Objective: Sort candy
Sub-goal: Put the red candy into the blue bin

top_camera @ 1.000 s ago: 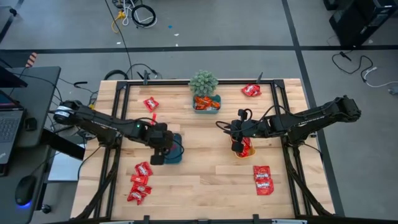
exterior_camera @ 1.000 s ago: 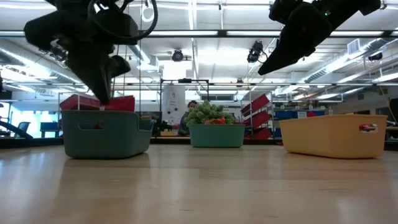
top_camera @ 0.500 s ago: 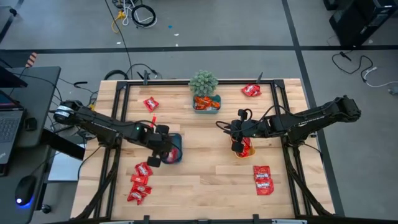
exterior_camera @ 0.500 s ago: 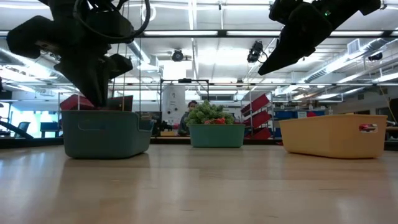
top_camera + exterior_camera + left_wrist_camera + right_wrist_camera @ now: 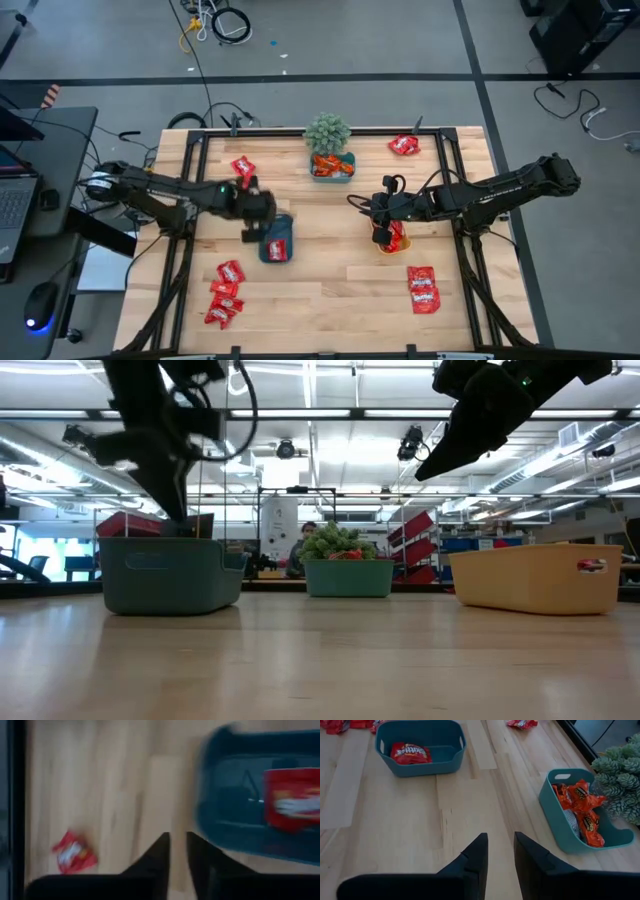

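Candy was my target: the shiny red flat wrapped packet [image 5: 242,167] lay just beyond my left gripper [image 5: 249,210], toward the table's far edge, much nearer me than my right gripper [image 5: 381,210]. My fingers [image 5: 161,851] stood slightly parted and held nothing; the packet's long axis I could not tell.

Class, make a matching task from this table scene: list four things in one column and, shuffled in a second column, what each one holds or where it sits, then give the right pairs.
Things:
1. blue tray
2. teal tray
3. yellow tray
4. potted plant

Descriptions:
A. under the right arm
B. holds orange packets
C. holds one red packet
D. at the table's far edge

Pairs: 1-C, 2-B, 3-A, 4-D
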`<state>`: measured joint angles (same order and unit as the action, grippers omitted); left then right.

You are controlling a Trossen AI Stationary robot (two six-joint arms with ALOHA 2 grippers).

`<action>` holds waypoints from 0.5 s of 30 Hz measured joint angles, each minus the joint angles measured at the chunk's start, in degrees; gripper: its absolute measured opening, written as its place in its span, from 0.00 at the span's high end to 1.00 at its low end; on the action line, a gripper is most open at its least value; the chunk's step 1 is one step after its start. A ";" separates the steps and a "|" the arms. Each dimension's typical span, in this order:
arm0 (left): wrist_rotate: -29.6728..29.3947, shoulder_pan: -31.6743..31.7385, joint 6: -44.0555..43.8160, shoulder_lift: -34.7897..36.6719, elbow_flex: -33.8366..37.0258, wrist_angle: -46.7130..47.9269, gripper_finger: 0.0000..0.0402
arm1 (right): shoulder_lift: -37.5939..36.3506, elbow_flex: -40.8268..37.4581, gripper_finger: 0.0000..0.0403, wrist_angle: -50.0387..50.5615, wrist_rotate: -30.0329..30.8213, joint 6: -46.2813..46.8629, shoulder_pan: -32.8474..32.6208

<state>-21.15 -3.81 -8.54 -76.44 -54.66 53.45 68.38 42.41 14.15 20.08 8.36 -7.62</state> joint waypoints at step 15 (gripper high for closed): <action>7.56 30.11 10.39 -0.57 0.54 -3.40 0.95 | 0.00 0.00 0.78 0.05 0.00 -1.29 0.02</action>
<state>-13.59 26.30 1.85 -77.02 -54.13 50.05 68.38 42.41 14.20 20.08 7.07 -7.60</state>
